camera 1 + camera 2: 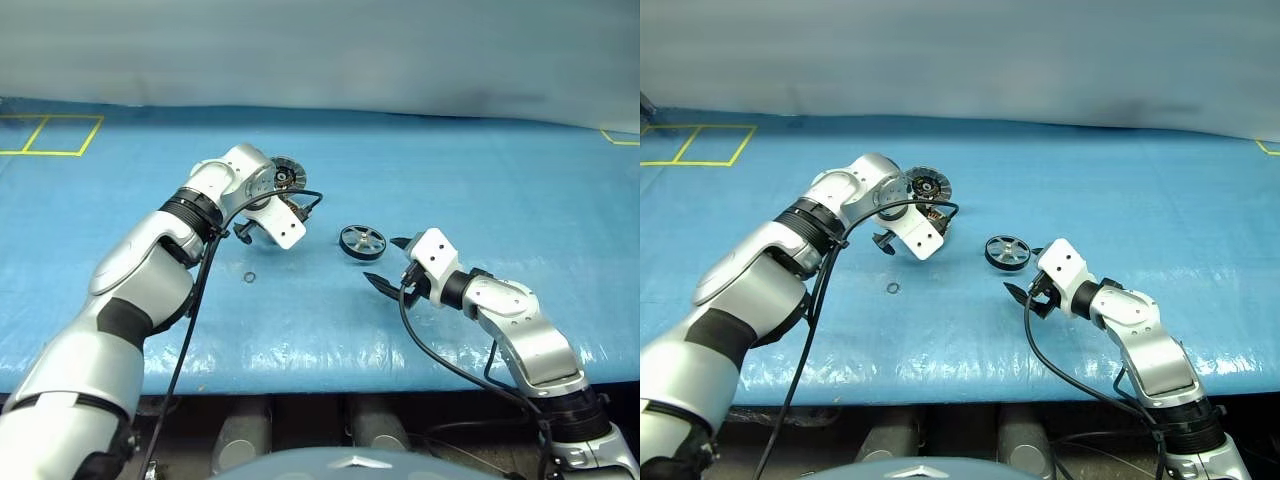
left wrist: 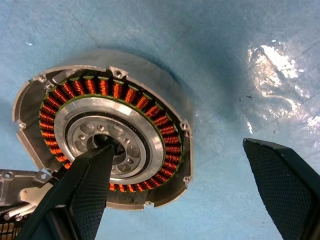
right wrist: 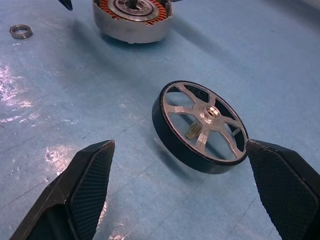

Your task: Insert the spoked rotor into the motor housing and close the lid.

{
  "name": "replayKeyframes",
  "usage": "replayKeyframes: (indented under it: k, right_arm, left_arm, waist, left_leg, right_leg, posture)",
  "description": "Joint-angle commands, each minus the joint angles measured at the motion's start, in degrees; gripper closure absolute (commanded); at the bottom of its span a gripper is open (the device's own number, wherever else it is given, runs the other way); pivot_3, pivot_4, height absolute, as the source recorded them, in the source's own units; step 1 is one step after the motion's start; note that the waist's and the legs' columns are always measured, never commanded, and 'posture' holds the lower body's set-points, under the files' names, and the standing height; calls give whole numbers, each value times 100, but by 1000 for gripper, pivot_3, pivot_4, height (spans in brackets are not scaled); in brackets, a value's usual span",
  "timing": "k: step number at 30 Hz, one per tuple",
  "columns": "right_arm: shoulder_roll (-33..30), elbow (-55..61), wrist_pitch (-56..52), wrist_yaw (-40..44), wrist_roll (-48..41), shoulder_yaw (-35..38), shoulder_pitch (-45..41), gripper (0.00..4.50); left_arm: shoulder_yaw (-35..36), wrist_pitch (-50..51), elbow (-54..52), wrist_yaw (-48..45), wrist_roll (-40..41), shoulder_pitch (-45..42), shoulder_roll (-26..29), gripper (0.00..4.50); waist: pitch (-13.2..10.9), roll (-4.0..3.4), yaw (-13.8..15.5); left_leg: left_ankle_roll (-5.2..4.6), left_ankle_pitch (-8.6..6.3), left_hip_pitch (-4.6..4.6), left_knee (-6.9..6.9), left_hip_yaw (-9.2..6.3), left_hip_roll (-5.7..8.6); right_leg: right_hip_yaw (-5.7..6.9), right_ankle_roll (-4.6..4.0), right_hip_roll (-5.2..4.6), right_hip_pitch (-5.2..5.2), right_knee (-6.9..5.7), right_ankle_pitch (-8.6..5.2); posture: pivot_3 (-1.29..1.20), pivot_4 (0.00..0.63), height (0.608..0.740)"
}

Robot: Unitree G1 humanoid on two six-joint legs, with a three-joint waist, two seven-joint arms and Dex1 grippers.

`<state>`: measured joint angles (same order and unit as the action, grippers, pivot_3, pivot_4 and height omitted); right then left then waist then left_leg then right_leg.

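Left wrist view looks straight down into the motor housing, which lies flat on the blue sheet with its open side up, so its axis stands upright; the ring of copper windings and the centre hub face the camera. The left gripper hangs over it with its two black fingers spread wide and holding nothing, one finger across the hub and the other beyond the rim.

From the head, the spoked rotor lies tilted on the sheet between the two arms, well apart from the housing. In the right wrist view the rotor rests with its spoked face up and a short shaft beneath the hub. The right gripper sits just beside it, fingers wide apart and empty, pointing towards it.

I count one housing, one rotor and one small metal ring lying loose on the sheet near the left arm.

The blue plastic sheet is wrinkled and shiny. Yellow tape lines mark its far left corner, and a pale wall stands behind.
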<state>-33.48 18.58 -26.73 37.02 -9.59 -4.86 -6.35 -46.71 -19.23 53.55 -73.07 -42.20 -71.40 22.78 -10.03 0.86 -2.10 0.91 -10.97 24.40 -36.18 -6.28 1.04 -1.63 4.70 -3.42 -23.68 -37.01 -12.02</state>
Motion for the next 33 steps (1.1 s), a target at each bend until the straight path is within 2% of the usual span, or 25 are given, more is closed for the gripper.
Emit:
replayKeyframes:
  k: [1, 2, 6, 8, 12, 18, 24, 27, 33]
  right_arm:
    - [13, 230, 38, -59, -35, 144, -8, 0]
    - [19, 232, 46, -73, -31, 148, -7, 0]
    - [44, 250, 62, -126, -33, 152, -11, 0]
    - [52, 262, 61, -141, -34, 145, -6, 0]
    - [76, 272, 82, -197, -43, 186, 2, 0]
    - [-30, 337, 56, -163, -119, 388, 91, 0]
    - [-104, 389, 45, -216, -116, 597, 335, 0]
    - [-90, 402, 46, -233, -84, 591, 445, 0]
    - [120, 379, 138, -356, -48, 457, 570, 0]
  left_arm:
    - [54, -35, 118, 54, -24, 15, -37, 376]
    - [50, -34, 166, 86, -38, 19, -52, 559]
    - [-16, -49, 441, 451, -197, 23, -78, 1860]
    - [-20, -98, 569, 512, -218, 11, -74, 1860]
    - [10, -184, 705, 759, -277, 6, -42, 2499]
    - [350, -340, 499, 934, 19, -91, -36, 2499]
    - [648, -317, -687, -50, 593, 119, 165, 2499]
    - [791, 23, -1712, -898, 1102, 470, 298, 2499]
    - [847, 667, -3243, -1877, 1580, 886, 604, 2499]
  waist:
    - [1, -1, 0]
    - [1, -1, 0]
    - [2, -3, -8]
    - [3, -5, -11]
    - [4, -5, -22]
    - [3, -4, -3]
    - [2, -4, 3]
    - [2, -4, -1]
    - [2, -4, -25]
  left_leg:
    - [0, 0, 0, -1, 0, 0]
    - [0, 0, -2, -1, 0, 1]
    - [0, 0, -12, -1, 0, 1]
    - [0, 0, -24, 0, 0, 1]
    - [0, 0, -47, 0, 6, 0]
    - [-9, 7, -60, -1, 7, 0]
    - [-8, 8, -31, -1, 5, 8]
    - [-9, 8, -20, 3, 3, 13]
    - [-9, 8, -23, 2, 4, 10]
  right_leg:
    - [0, 0, 0, 0, -1, 0]
    - [0, 0, 0, 2, -1, 0]
    - [0, 0, -1, 12, 0, 0]
    - [0, 0, -1, 21, -3, 0]
    - [-5, -1, -1, 37, -14, -1]
    - [-9, -3, -1, 45, -30, 0]
    - [-10, -3, -7, 19, -27, 1]
    - [-11, -13, -11, 11, -21, 6]
    - [-12, -5, -8, 10, -23, 1]
  posture:
    - [0, 150, 740]
    - [0, 150, 740]
    - [0, 150, 740]
    - [0, 150, 740]
    - [0, 150, 740]
    - [0, 150, 740]
    - [0, 150, 740]
    - [0, 150, 740]
    - [0, 150, 740]
